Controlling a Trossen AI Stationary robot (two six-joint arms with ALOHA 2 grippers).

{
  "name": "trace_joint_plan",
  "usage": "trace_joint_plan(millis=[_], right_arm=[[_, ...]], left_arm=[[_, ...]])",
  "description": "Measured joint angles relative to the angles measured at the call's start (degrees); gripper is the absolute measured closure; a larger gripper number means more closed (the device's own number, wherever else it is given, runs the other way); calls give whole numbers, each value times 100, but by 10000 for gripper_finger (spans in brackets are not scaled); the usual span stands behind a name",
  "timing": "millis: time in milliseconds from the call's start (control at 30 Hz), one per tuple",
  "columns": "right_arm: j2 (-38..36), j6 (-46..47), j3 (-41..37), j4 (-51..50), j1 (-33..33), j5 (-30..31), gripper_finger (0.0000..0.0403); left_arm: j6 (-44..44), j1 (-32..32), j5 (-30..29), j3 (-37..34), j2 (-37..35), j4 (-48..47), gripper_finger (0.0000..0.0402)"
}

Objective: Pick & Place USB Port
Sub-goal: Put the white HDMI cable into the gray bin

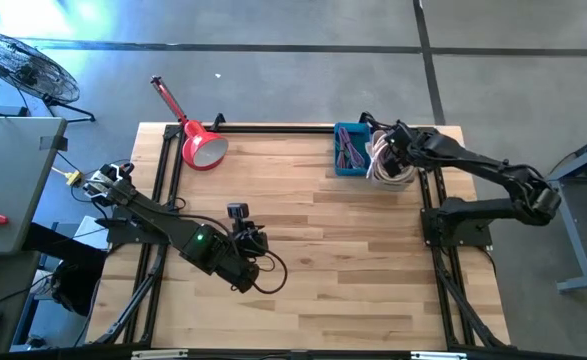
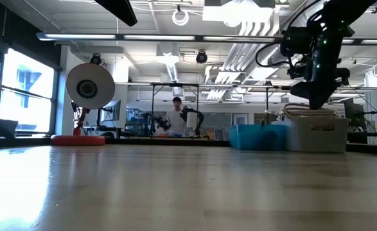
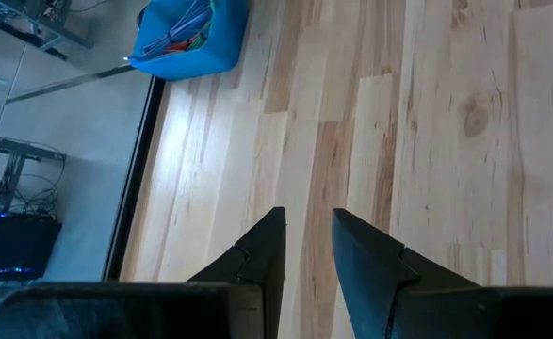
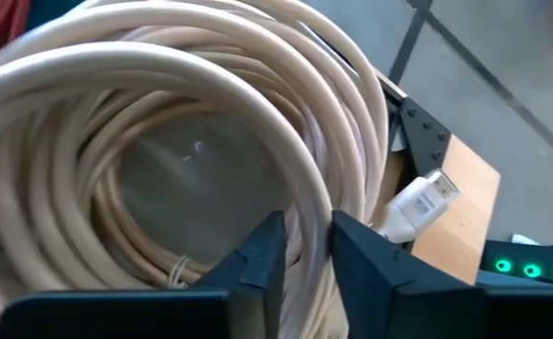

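Observation:
A coil of white cable fills a white container at the table's far right. Its white USB plug lies at the coil's edge. My right gripper reaches down into the top of this coil and is opening around one strand. In the low view the right gripper sits just above the container's rim. My left gripper waits over bare wood near the table's middle left, open by a narrow gap and holding nothing. My right gripper is letting go of one strand of the white coil between its two fingers, coming from above and pointing down. The fingers lie across the strand. The coil still rests in the container; nothing hangs below the gripper in the low view.
A blue bin with coloured cables stands just left of the white container, also in the left wrist view as a blue bin. A red lamp sits at the far left corner. A black frame rail borders the table. A person stands far behind.

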Motion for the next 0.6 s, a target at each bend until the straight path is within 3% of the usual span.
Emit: trace_joint_plan(millis=[367, 600], right_arm=[[-16, 30, 576, -1022, 4, -768, 286], [-710, 128, 930, -1098, 305, -879, 285]], left_arm=[[0, 0, 153, 0, 0, 454, 317], [180, 0, -52, 0, 0, 448, 317]])
